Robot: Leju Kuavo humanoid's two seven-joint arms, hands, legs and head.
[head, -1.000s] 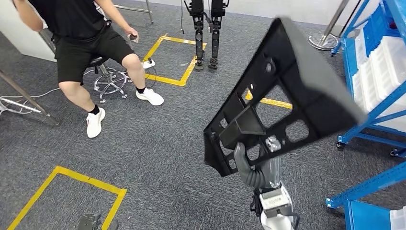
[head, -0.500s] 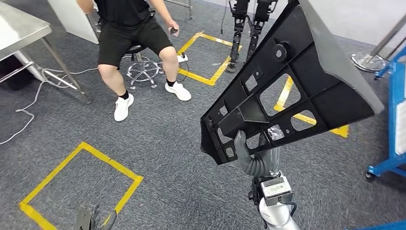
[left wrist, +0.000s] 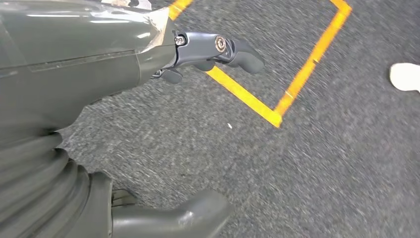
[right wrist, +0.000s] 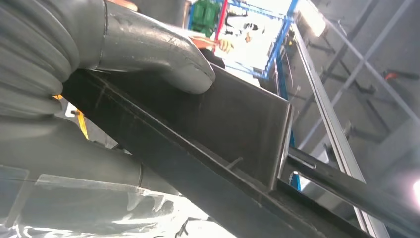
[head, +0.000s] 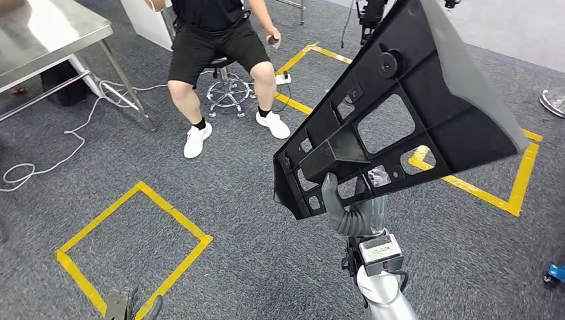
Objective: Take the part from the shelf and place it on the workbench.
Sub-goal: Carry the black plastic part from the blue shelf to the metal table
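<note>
In the head view a large black plastic part (head: 426, 113) with ribs and cut-outs stands tilted up in front of me. My right hand (head: 346, 212) grips its lower edge from below. The right wrist view has the thick thumb (right wrist: 153, 49) pressed against the part's (right wrist: 242, 124) flat black face. The workbench (head: 46, 30), a steel table, stands at the far left. My left hand (head: 128, 307) hangs low at the bottom left; in the left wrist view this hand (left wrist: 148, 54) holds nothing, its fingers (left wrist: 228, 49) stretched out over the carpet.
A person (head: 213, 33) sits on a wheeled stool (head: 226, 93) ahead, to the right of the bench. Yellow tape squares (head: 133, 240) mark the grey carpet. A white cable (head: 46, 163) lies near the bench legs. A blue caster (head: 556, 272) stands at the right edge.
The camera has turned left: the blue shelf has slid out at the right and the steel bench has come in at the left. The part stays in my right hand.
</note>
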